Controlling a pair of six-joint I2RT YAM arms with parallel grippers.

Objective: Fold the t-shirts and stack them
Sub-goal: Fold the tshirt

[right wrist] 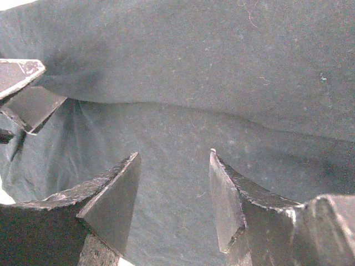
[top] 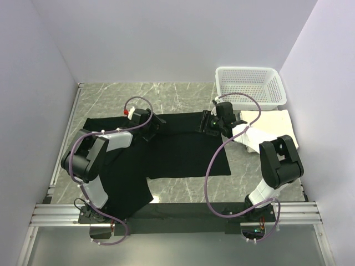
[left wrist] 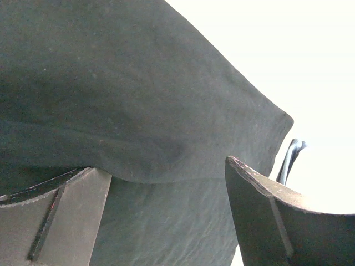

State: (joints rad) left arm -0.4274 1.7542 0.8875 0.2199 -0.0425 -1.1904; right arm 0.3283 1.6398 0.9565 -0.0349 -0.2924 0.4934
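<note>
Marble tabletop, black t-shirt under left hand and right hand, both spread open

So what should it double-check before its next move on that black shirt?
1. Left gripper open at the black tee's far edge: ok.
2. Right gripper open at the same edge: ok.
3. Cloth sitting between either set of jaws: cannot tell.
4. Black tee lying flat: cannot tell, the left arm covers part.
5. Cream-white tee apart from the black one, beside the basket: ok.
</note>
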